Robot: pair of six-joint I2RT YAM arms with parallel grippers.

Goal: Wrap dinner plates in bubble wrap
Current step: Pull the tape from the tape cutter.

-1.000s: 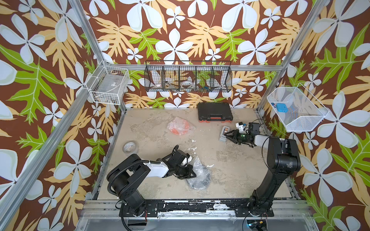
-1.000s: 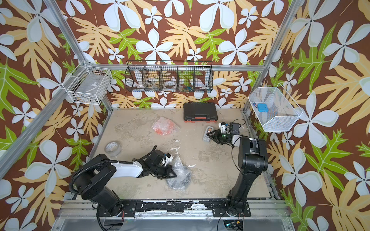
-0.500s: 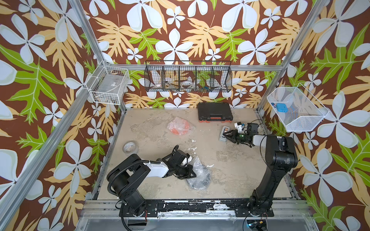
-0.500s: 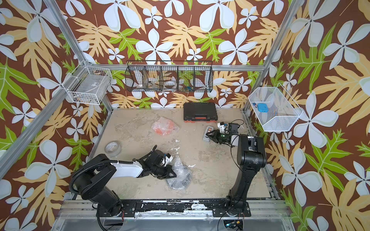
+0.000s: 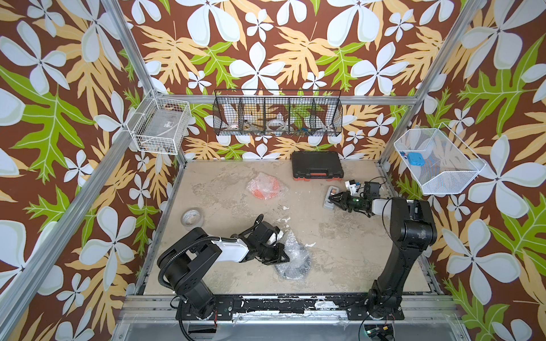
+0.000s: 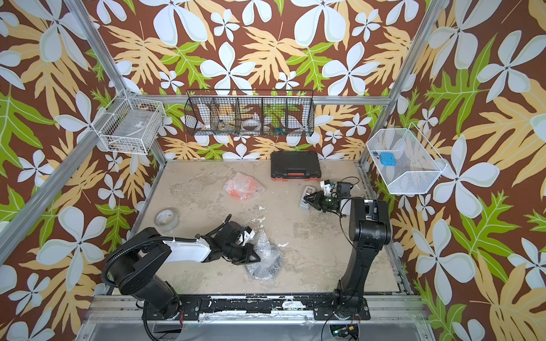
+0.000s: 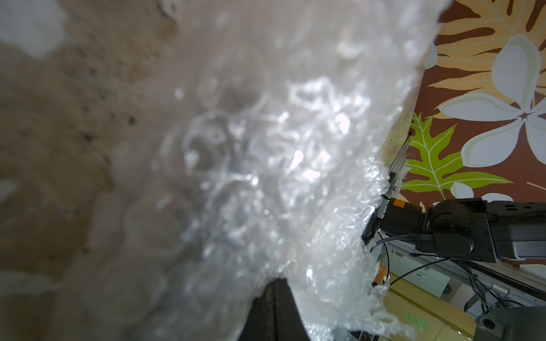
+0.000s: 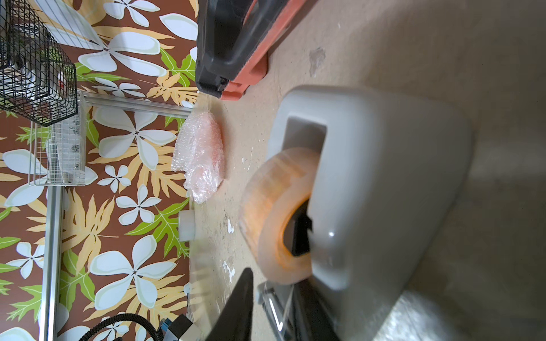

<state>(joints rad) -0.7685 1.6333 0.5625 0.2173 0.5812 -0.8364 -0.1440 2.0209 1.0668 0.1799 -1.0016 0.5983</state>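
Note:
An orange dinner plate (image 5: 264, 188) (image 6: 243, 186) lies wrapped in bubble wrap at the back middle; the right wrist view shows it as a pinkish bundle (image 8: 202, 156). A dark dinner plate in crumpled bubble wrap (image 5: 294, 259) (image 6: 264, 259) lies near the front. My left gripper (image 5: 285, 258) (image 7: 276, 283) is shut on that wrap's edge (image 7: 266, 162). My right gripper (image 5: 332, 200) (image 8: 274, 283) is at the grey tape dispenser (image 5: 329, 196) (image 8: 369, 177). Its jaws stand narrowly open on either side of the clear tape end below the roll (image 8: 277, 215).
A black case (image 5: 316, 169) stands at the back wall. A whitish tape roll (image 5: 192, 218) lies at the left edge. Wire baskets hang on the left, back and right walls. White flecks dot the tabletop between the two bundles.
My right gripper has crept closer to the tape dispenser and its jaws have narrowed. The left arm and both bundles have not moved.

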